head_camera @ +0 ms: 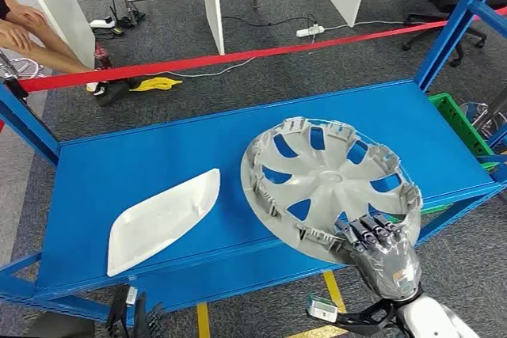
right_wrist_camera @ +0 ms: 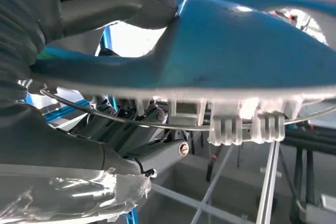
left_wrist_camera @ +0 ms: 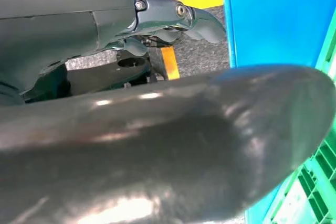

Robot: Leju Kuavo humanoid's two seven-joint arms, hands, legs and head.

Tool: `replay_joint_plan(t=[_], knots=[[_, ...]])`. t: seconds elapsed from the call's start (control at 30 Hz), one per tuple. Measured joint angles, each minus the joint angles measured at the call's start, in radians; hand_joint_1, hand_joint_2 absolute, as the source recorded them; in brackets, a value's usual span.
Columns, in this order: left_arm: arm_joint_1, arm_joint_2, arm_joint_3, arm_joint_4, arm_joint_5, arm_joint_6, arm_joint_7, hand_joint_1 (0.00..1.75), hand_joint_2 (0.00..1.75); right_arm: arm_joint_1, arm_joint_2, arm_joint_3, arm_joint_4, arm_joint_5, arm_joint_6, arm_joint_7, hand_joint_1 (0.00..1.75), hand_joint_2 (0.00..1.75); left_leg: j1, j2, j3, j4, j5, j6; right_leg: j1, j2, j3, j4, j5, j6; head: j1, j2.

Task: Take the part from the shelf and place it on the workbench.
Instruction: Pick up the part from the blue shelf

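Right hand (head_camera: 383,249), grey with dark fingers, comes in from the lower right of the head view and grips the near rim of the round silver-grey plastic wheel cover (head_camera: 327,186). Its fingers are curled over the edge. This cover lies inner side up, with clips standing around its rim, on the right part of the flat blue metal shelf (head_camera: 120,172), and its near edge juts out past the shelf's front edge. Close beside it, toward the shelf's left, lies a flat white plastic panel with one pointed end (head_camera: 162,219). Below the shelf's front edge, the dark fingers of the left hand (head_camera: 139,318) hang apart and hold nothing. Behind the shelf, a red tape (head_camera: 239,57) stretches across grey carpet, and a person's bare arms (head_camera: 24,29) show at the far left.

From the left wrist, the left hand (left_wrist_camera: 170,19) shows with its fingers loose beside the blue shelf edge (left_wrist_camera: 277,19).

From the right wrist, the right hand (right_wrist_camera: 79,145) clamps the wheel cover's rim (right_wrist_camera: 238,124), with fingers on both faces of it.
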Motion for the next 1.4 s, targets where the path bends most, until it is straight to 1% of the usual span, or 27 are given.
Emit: replay_joint_plan(t=[0.1, 0.23, 0.37, 0.5, 0.63, 0.83, 0.9, 0.97, 1.0, 1.03, 1.07, 1.1, 1.17, 1.2, 1.23, 1.27, 1.3, 1.33, 1.37, 1.4], knots=[[0.0, 0.002, -0.004, 0.0, 0.0, 0.003, -0.001, 0.0, 0.0, -0.001, 0.004, -0.003, -0.018, 0.001, -0.004, -0.009, 1.75, 1.75, 0.0, 0.0, 0.0, 0.0, 0.0, 0.0, 0.0, 0.0, -0.001, 0.0, 0.0, 0.0, 0.0, 0.0], [0.001, 0.005, -0.008, 0.0, 0.001, 0.014, -0.009, 0.0, 1.75, -0.001, 0.011, -0.008, -0.047, 0.004, -0.008, -0.027, 1.75, 1.75, 0.0, 0.0, 0.0, 0.0, 0.0, 0.0, 0.0, 0.0, -0.004, 0.0, 0.0, 0.0, 0.0, 0.0], [0.002, 0.009, -0.012, -0.004, 0.003, 0.036, -0.022, 0.0, 1.75, -0.001, 0.028, -0.012, -0.094, 0.005, -0.008, -0.064, 1.75, 1.75, 0.0, 0.0, 0.0, 0.0, 0.0, 0.0, 0.0, 0.0, -0.005, 0.0, 0.0, 0.0, 0.0, 0.0], [0.003, 0.012, -0.016, -0.009, 0.001, 0.046, -0.03, 0.0, 1.75, -0.001, 0.043, -0.016, -0.127, 0.004, -0.008, -0.078, 1.75, 1.75, 0.0, 0.0, 0.0, 0.0, 0.0, 0.0, 0.0, 0.0, -0.005, 0.0, 0.0, 0.0, 0.0, 0.0], [0.003, 0.018, -0.022, -0.013, -0.01, 0.067, -0.04, 0.0, 1.75, -0.001, 0.052, -0.012, -0.145, 0.004, -0.008, -0.079, 1.75, 1.75, 0.0, 0.0, 0.0, 0.0, 0.0, 0.0, 0.0, 0.0, -0.005, 0.0, 0.0, 0.0, 0.0, 0.0], [0.003, 0.027, -0.023, -0.026, -0.02, 0.105, -0.052, 0.0, 1.75, -0.002, 0.064, -0.003, -0.163, 0.001, -0.008, -0.053, 1.75, 1.75, 0.0, 0.0, 0.0, 0.0, 0.0, 0.0, 0.0, 0.0, -0.005, 0.0, 0.0, 0.0, 0.0, 0.0], [0.003, 0.031, -0.023, -0.028, -0.022, 0.11, -0.051, 0.0, 1.75, -0.002, 0.069, 0.001, -0.166, -0.015, -0.008, -0.054, 1.75, 1.75, -0.002, 0.0, -0.001, 0.003, -0.004, 0.006, -0.003, 0.0, 0.002, -0.003, 0.001, 0.003, 0.0, 0.0], [0.003, 0.035, -0.023, -0.03, -0.024, 0.114, -0.051, 0.0, 1.75, -0.001, 0.078, 0.002, -0.167, -0.05, -0.008, -0.075, 1.75, 1.75, -0.005, 0.0, 0.0, 0.001, -0.003, 0.017, -0.005, 0.0, 0.01, -0.009, 0.005, 0.01, -0.001, 0.0], [0.003, 0.036, -0.023, -0.03, -0.025, 0.115, -0.051, 0.0, 1.75, 0.001, 0.082, 0.0, -0.166, -0.076, -0.008, -0.095, 1.75, 1.75, -0.002, 0.001, 0.006, -0.009, 0.004, 0.021, -0.005, 0.0, 0.01, -0.01, 0.006, 0.013, -0.001, 0.0], [0.002, 0.036, -0.023, -0.031, -0.027, 0.116, -0.051, 0.0, 1.75, 0.005, 0.087, -0.003, -0.166, -0.105, -0.008, -0.119, 1.75, 1.75, 0.001, 0.002, 0.012, -0.022, 0.012, 0.024, -0.004, 0.0, 0.01, -0.008, -0.001, 0.016, 0.0, 0.0], [0.001, 0.036, -0.023, -0.031, -0.03, 0.117, -0.051, 0.0, 1.75, 0.009, 0.092, -0.007, -0.166, -0.139, -0.008, -0.147, 1.75, 1.75, 0.006, 0.003, 0.017, -0.035, 0.02, 0.026, -0.003, 0.0, 0.005, 0.009, -0.022, 0.019, 0.002, 0.0], [-0.001, 0.035, -0.022, -0.031, -0.033, 0.118, -0.052, 0.0, 1.75, 0.014, 0.097, -0.012, -0.165, -0.172, -0.008, -0.174, 1.75, 1.75, 0.01, 0.005, 0.019, -0.044, 0.025, 0.026, -0.004, 0.0, -0.008, 0.046, -0.056, 0.022, 0.003, 0.0], [-0.004, 0.037, -0.021, -0.031, -0.043, 0.121, -0.052, 0.0, 1.75, 0.025, 0.11, -0.023, -0.16, -0.244, -0.008, -0.232, 1.75, 1.75, 0.014, 0.005, 0.013, -0.048, 0.032, 0.024, -0.009, 0.0, -0.044, 0.158, -0.135, 0.032, 0.006, 0.0], [-0.004, 0.038, -0.02, -0.031, -0.05, 0.122, -0.052, 0.0, 1.75, 0.031, 0.116, -0.03, -0.156, -0.278, -0.008, -0.261, 1.75, 1.75, 0.017, 0.006, 0.007, -0.047, 0.037, 0.02, -0.014, 0.0, -0.054, 0.204, -0.16, 0.039, 0.006, 0.0], [-0.003, 0.04, -0.02, -0.031, -0.056, 0.123, -0.052, 0.0, 1.75, 0.037, 0.122, -0.037, -0.153, -0.308, -0.008, -0.289, 1.75, 1.75, 0.02, 0.005, 0.0, -0.047, 0.042, 0.015, -0.018, -0.001, -0.049, 0.22, -0.165, 0.045, 0.005, 0.0], [-0.002, 0.041, -0.02, -0.031, -0.065, 0.123, -0.052, 0.0, 1.75, 0.042, 0.128, -0.045, -0.149, -0.33, -0.008, -0.312, 1.75, 1.75, 0.025, 0.005, -0.009, -0.047, 0.049, 0.008, -0.024, -0.001, -0.026, 0.198, -0.152, 0.053, 0.005, 0.0], [0.003, 0.042, -0.02, -0.036, -0.075, 0.125, -0.052, 0.0, 1.75, 0.048, 0.135, -0.053, -0.148, -0.345, -0.008, -0.329, 1.75, 1.75, 0.032, 0.005, -0.019, -0.045, 0.057, -0.001, -0.03, -0.001, 0.015, 0.141, -0.126, 0.062, 0.006, 0.0], [0.013, 0.046, -0.02, -0.048, -0.086, 0.13, -0.05, 0.0, 1.75, 0.054, 0.143, -0.063, -0.147, -0.353, -0.008, -0.342, 1.75, 1.75, 0.037, 0.005, -0.028, -0.041, 0.064, -0.011, -0.036, -0.001, 0.058, 0.073, -0.108, 0.072, 0.006, 0.0], [0.029, 0.052, -0.02, -0.067, -0.097, 0.139, -0.046, 0.0, 1.75, 0.064, 0.153, -0.074, -0.147, -0.357, -0.008, -0.352, 1.75, 1.75, 0.04, 0.004, -0.035, -0.037, 0.071, -0.021, -0.038, 0.004, 0.091, 0.021, -0.089, 0.074, 0.007, 0.0], [0.049, 0.06, -0.021, -0.091, -0.106, 0.151, -0.041, 0.0, 1.75, 0.074, 0.163, -0.085, -0.149, -0.362, -0.008, -0.363, 1.75, 1.75, 0.041, 0.003, -0.037, -0.033, 0.077, -0.03, -0.039, 0.006, 0.107, -0.009, -0.083, 0.068, 0.006, 0.0]])
